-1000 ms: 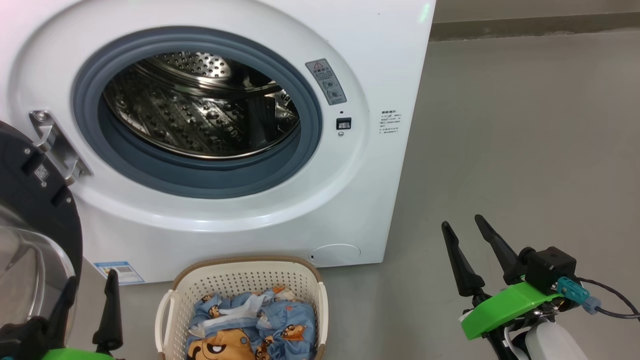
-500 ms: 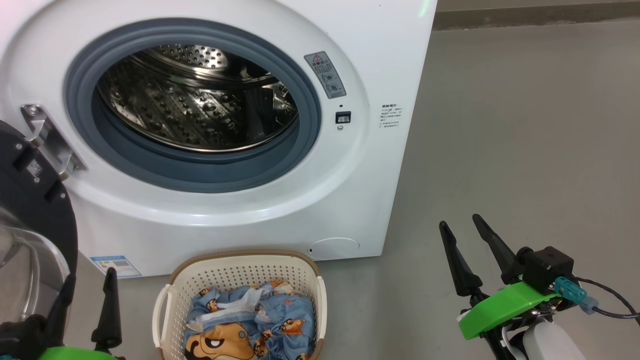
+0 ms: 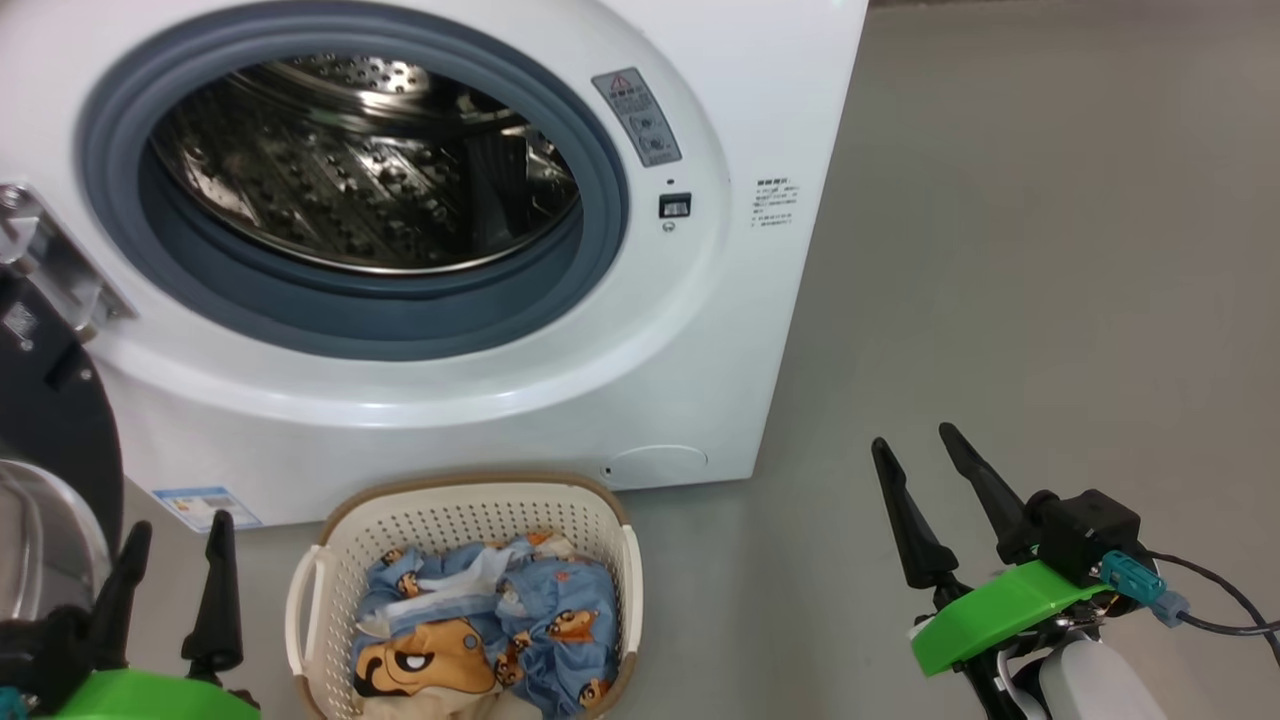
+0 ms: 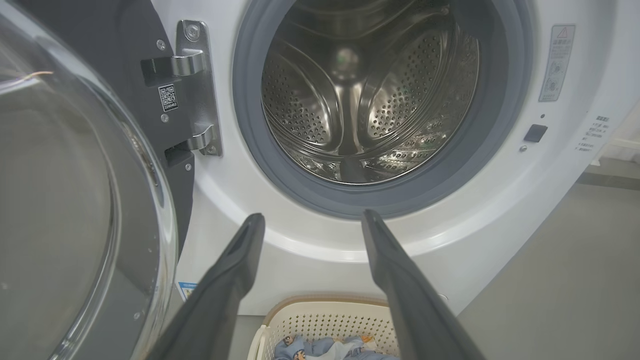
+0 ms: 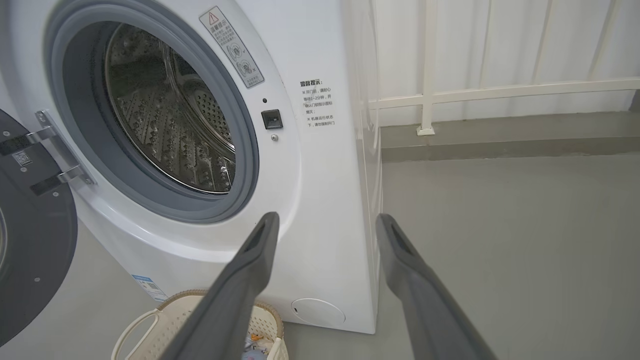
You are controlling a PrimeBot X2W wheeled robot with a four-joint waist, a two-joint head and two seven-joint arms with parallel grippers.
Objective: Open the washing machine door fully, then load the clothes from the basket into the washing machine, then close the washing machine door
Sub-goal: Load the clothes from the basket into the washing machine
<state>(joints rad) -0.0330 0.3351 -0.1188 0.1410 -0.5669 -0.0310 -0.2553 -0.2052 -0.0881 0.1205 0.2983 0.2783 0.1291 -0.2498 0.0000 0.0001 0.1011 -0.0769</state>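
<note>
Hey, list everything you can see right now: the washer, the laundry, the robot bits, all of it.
washing machine: one, white, on the floor ahead
washing machine door: one, black with clear glass bowl, swung open at left
drum: one, steel, inside the opening
gasket: one, grey, around the opening
hinge: one, silver, joining door and washer
label sticker: one, blue, washer's lower left front
basket: one, cream, brown rim, before the washer
clothes: count unclear, light blue with bear faces, in basket
railing: one, white, behind the washer
left gripper: one, dark, open, beside the door
right gripper: one, dark, open, over bare floor
</note>
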